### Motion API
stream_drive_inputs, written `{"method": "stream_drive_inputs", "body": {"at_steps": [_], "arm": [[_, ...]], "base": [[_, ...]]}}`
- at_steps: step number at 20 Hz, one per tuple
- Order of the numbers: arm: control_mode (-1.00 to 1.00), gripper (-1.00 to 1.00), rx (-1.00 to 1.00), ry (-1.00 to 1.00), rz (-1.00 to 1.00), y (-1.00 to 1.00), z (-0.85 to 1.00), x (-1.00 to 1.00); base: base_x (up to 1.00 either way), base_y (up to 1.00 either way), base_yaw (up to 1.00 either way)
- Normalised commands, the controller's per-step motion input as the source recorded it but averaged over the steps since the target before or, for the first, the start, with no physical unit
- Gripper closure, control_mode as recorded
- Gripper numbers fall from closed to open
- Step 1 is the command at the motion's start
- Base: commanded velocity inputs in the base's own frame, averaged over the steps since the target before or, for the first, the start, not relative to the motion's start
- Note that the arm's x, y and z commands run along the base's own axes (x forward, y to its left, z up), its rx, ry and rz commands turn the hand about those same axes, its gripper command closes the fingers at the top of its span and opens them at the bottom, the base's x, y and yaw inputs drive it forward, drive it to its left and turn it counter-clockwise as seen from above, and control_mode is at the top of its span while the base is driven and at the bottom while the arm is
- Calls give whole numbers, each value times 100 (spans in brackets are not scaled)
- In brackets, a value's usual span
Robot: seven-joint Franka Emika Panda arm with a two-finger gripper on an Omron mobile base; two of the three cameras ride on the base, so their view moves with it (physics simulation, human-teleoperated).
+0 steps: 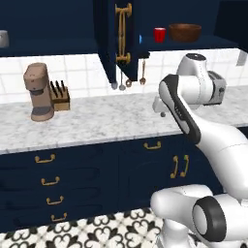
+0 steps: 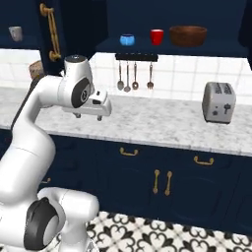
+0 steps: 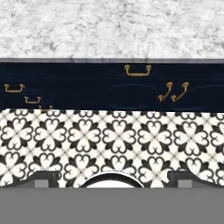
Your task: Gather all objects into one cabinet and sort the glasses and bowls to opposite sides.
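The navy wall cabinet (image 2: pixel 206 49) stands open, its door (image 1: pixel 112 43) swung out with a brass bar handle. On its shelf, from left to right, are the small blue bowl (image 2: pixel 127 39), the red cup (image 2: pixel 157 36) and the wide wooden bowl (image 2: pixel 188 35); the red cup (image 1: pixel 159 35) and wooden bowl (image 1: pixel 184 32) also show in the left base view. The grey-beige cup (image 2: pixel 15 33) sits apart in a cabinet space far to the left. My gripper (image 2: pixel 88 117) hangs over the floor in front of the counter, well below the shelf, pointing down. Its fingertips (image 3: pixel 43 177) stand wide apart, open and empty.
On the marble counter (image 1: pixel 111 121) stand a coffee machine (image 1: pixel 38 92), a knife block (image 1: pixel 60 97) and a toaster (image 2: pixel 218 101). Utensils (image 2: pixel 128 76) hang under the shelf. Navy drawers and doors with brass pulls (image 3: pixel 137 70) sit below, above a patterned tile floor (image 3: pixel 109 135).
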Motion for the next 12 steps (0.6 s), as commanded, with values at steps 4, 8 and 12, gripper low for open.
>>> {"method": "stream_drive_inputs", "body": {"at_steps": [4, 8, 12], "arm": [[100, -100, 0, 0, 0, 0, 0, 0], [100, -100, 0, 0, 0, 0, 0, 0], [100, -100, 0, 0, 0, 0, 0, 0]], "base": [[-27, 100, 0], [-24, 100, 0], [-15, 100, 2]]}}
